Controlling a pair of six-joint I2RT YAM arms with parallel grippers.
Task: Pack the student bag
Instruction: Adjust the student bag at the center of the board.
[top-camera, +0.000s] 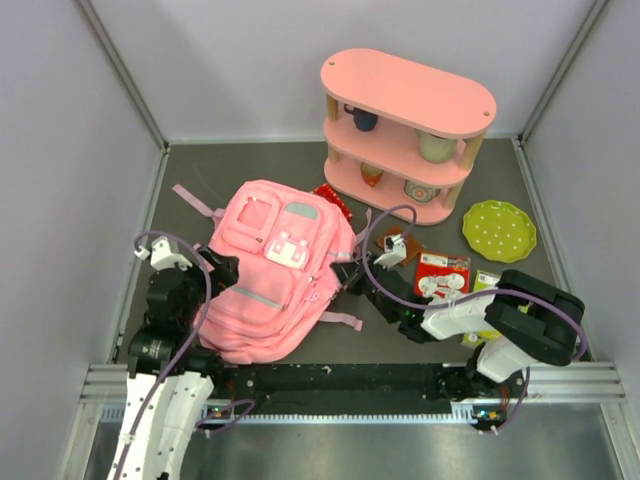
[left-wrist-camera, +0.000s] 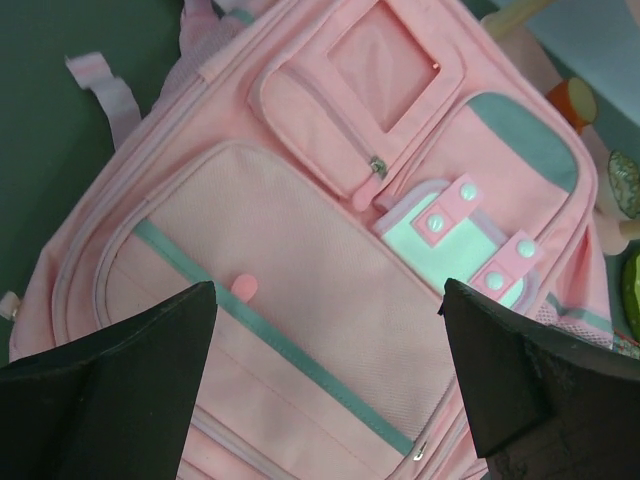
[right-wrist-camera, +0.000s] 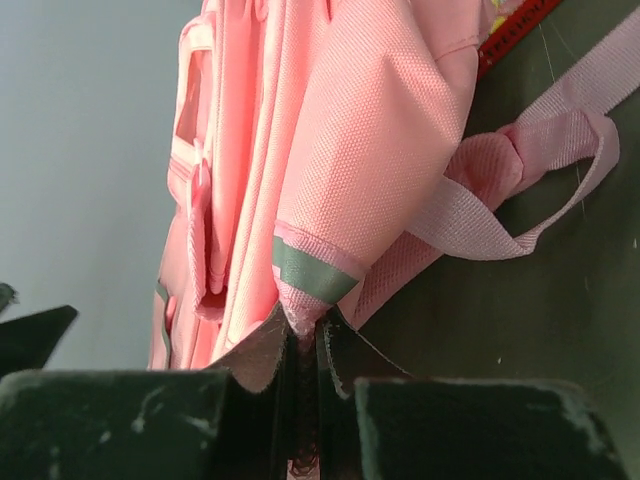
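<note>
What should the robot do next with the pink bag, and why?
Probably lower the open left gripper onto the pink zip tab below it and pinch it. The right gripper clamps a corner of the student bag, and its front pockets look zipped shut.

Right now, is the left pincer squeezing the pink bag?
No, the left pincer is wide open over the front of the student bag, closed on nothing.

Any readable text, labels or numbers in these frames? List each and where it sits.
None legible.
Red-and-white packet: has printing, too small to read.
Red strip behind the student bag: faint marks, too blurred to read.
White-pink emblem on the bag: no lettering visible.
</note>
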